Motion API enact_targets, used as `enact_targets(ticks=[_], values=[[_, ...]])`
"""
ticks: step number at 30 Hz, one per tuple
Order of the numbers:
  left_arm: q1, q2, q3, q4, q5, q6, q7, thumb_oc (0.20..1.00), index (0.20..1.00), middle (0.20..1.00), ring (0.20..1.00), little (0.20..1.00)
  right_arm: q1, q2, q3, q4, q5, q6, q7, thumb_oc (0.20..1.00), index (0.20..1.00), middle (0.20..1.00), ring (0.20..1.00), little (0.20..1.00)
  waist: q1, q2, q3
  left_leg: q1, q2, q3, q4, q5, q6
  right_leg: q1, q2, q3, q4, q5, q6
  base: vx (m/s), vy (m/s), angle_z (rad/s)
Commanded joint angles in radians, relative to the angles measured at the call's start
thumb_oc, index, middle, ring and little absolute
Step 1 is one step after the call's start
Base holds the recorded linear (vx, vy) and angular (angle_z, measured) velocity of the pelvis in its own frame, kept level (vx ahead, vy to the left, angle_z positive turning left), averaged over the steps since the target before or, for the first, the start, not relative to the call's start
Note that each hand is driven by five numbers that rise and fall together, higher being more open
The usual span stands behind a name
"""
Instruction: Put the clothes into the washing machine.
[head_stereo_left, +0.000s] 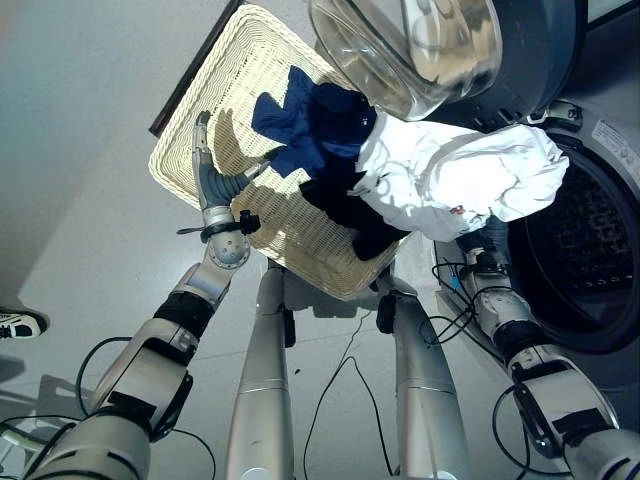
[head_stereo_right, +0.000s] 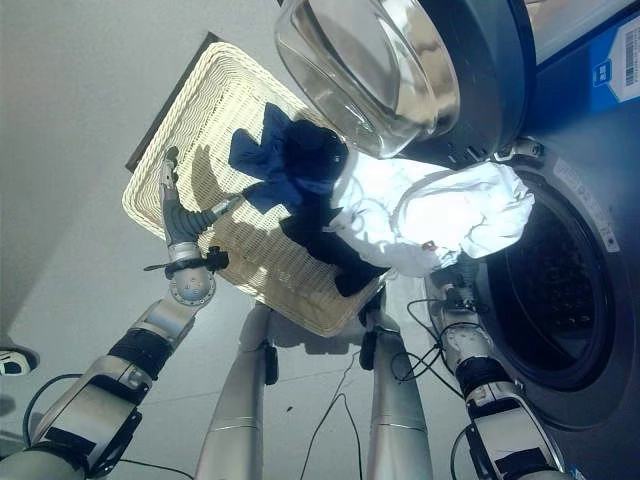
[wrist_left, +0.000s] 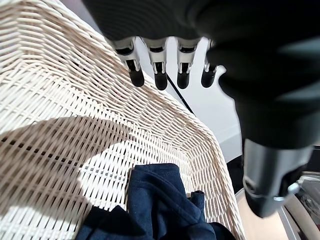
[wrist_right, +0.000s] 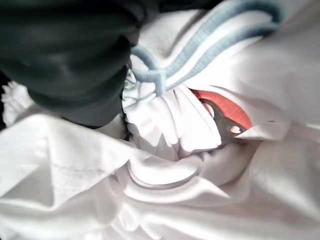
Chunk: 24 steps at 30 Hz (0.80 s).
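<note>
A cream wicker basket (head_stereo_left: 250, 60) lies on the floor with dark blue and black clothes (head_stereo_left: 315, 125) heaped in its middle. My left hand (head_stereo_left: 212, 185) reaches over the basket's near rim, fingers (wrist_left: 160, 80) straight and holding nothing, a little short of the blue cloth (wrist_left: 160, 200). A bunched white garment (head_stereo_left: 460, 180) with pale blue trim and a red patch hangs between the basket and the washing machine's drum opening (head_stereo_left: 590, 250). My right hand (wrist_right: 65, 60) is buried in that white cloth (wrist_right: 190, 165) from below.
The washer's round glass door (head_stereo_left: 410, 45) stands swung open above the basket's far end. A dark strip (head_stereo_left: 190, 70) lines the basket's left side. A person's shoe (head_stereo_left: 18, 325) shows at the far left on the grey floor.
</note>
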Motion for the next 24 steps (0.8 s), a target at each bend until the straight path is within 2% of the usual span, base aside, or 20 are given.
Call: enact_targets(ticks=[1,6,9,12,14,15,17,18,19,21,22,23,24], values=[[-0.039,-0.007,0.014,-0.013,0.027,-0.050,0.041,1.000,1.000,1.000,1.000,1.000,0.008,-0.060,-0.066,-0.016,0.053,-0.104,-0.063,0.200,0.200,0.200,0.200,0.200,-0.013,0.019,-0.003,-0.022,-0.063,0.042,0.102,-0.096,0.008,0.068,0.044,-0.042,-0.324,0.293,0.118,-0.01,-0.007,-0.05],[-0.052,-0.008,0.001,-0.013,0.024,-0.040,0.049,1.000,1.000,1.000,1.000,1.000,-0.007,-0.065,-0.110,0.013,0.053,-0.166,-0.149,0.200,0.200,0.200,0.200,0.200,-0.016,0.020,-0.003,-0.036,-0.066,0.040,0.107,-0.093,0.011,0.054,0.045,-0.040,-0.323,0.301,0.115,0.00,-0.002,-0.01],[-0.061,-0.014,-0.010,-0.009,0.023,-0.033,0.049,1.000,1.000,1.000,1.000,1.000,-0.025,-0.075,-0.131,0.057,0.040,-0.240,-0.258,0.200,0.200,0.200,0.200,0.200,-0.013,0.023,-0.003,-0.029,-0.065,0.036,0.111,-0.102,0.010,0.063,0.046,-0.040,-0.319,0.293,0.115,0.00,-0.012,0.00],[-0.075,-0.013,-0.019,-0.006,0.020,-0.031,0.048,1.000,1.000,1.000,1.000,1.000,-0.050,-0.095,-0.149,0.084,0.018,-0.281,-0.319,0.200,0.200,0.200,0.200,0.200,-0.013,0.024,-0.003,-0.039,-0.066,0.035,0.111,-0.093,0.009,0.055,0.044,-0.041,-0.323,0.303,0.113,-0.01,-0.021,-0.02],[-0.075,-0.013,-0.019,-0.006,0.020,-0.031,0.048,1.000,1.000,1.000,1.000,1.000,-0.050,-0.095,-0.149,0.084,0.018,-0.281,-0.319,0.200,0.200,0.200,0.200,0.200,-0.013,0.024,-0.003,-0.039,-0.066,0.035,0.111,-0.093,0.009,0.055,0.044,-0.041,-0.323,0.303,0.113,0.00,-0.025,-0.01],[-0.082,-0.004,-0.034,-0.007,0.017,-0.027,0.046,1.000,1.000,1.000,1.000,1.000,-0.079,-0.129,-0.160,0.100,-0.037,-0.339,-0.414,0.200,0.200,0.200,0.200,0.200,-0.010,0.025,-0.003,-0.041,-0.066,0.031,0.114,-0.094,0.007,0.055,0.044,-0.043,-0.323,0.304,0.114,0.00,-0.069,-0.01],[-0.078,0.003,-0.045,-0.011,0.013,-0.022,0.044,1.000,1.000,1.000,1.000,1.000,-0.094,-0.161,-0.162,0.115,-0.108,-0.368,-0.497,0.200,0.200,0.200,0.200,0.200,-0.006,0.026,-0.003,-0.031,-0.064,0.029,0.119,-0.106,0.006,0.065,0.045,-0.044,-0.319,0.294,0.116,0.02,-0.081,-0.01],[-0.074,0.023,-0.062,-0.015,0.000,-0.027,0.043,1.000,1.000,1.000,1.000,1.000,-0.135,-0.222,-0.163,0.108,-0.165,-0.433,-0.623,0.200,0.200,0.200,0.200,0.200,-0.004,0.024,-0.003,-0.033,-0.062,0.025,0.131,-0.113,0.005,0.067,0.045,-0.046,-0.316,0.294,0.116,0.01,-0.078,-0.01],[-0.066,0.034,-0.067,-0.020,0.000,-0.029,0.044,1.000,1.000,1.000,1.000,1.000,-0.151,-0.255,-0.165,0.107,-0.214,-0.453,-0.713,0.200,0.200,0.200,0.200,0.200,-0.004,0.022,-0.003,-0.031,-0.060,0.023,0.136,-0.119,0.005,0.071,0.047,-0.046,-0.315,0.292,0.116,0.00,-0.096,-0.01],[-0.043,0.070,-0.076,-0.054,0.003,-0.022,0.045,1.000,1.000,1.000,1.000,1.000,-0.184,-0.347,-0.173,0.106,-0.267,-0.560,-0.881,0.200,0.200,0.200,0.200,0.200,-0.003,0.011,-0.003,-0.030,-0.053,0.017,0.138,-0.124,0.006,0.079,0.051,-0.051,-0.317,0.293,0.117,-0.01,-0.111,-0.02],[-0.030,0.087,-0.079,-0.070,0.007,-0.019,0.046,1.000,1.000,1.000,1.000,1.000,-0.187,-0.388,-0.179,0.092,-0.314,-0.593,-0.972,0.200,0.200,0.200,0.200,0.200,-0.003,0.004,-0.003,-0.032,-0.052,0.013,0.139,-0.124,0.005,0.079,0.053,-0.053,-0.317,0.294,0.116,0.00,-0.099,-0.04],[-0.026,0.092,-0.080,-0.076,0.010,-0.019,0.048,1.000,1.000,1.000,1.000,1.000,-0.189,-0.399,-0.180,0.084,-0.331,-0.614,-1.009,0.200,0.200,0.200,0.200,0.200,-0.004,0.002,-0.003,-0.034,-0.052,0.012,0.140,-0.125,0.005,0.079,0.054,-0.053,-0.317,0.295,0.116,-0.01,-0.098,-0.06],[-0.007,0.117,-0.085,-0.108,0.017,-0.009,0.059,1.000,1.000,1.000,1.000,1.000,-0.202,-0.465,-0.190,0.056,-0.413,-0.661,-1.148,0.200,0.200,0.200,0.200,0.200,-0.008,-0.010,-0.003,-0.035,-0.051,0.008,0.136,-0.124,0.005,0.080,0.057,-0.055,-0.322,0.299,0.117,-0.01,-0.075,-0.07]])
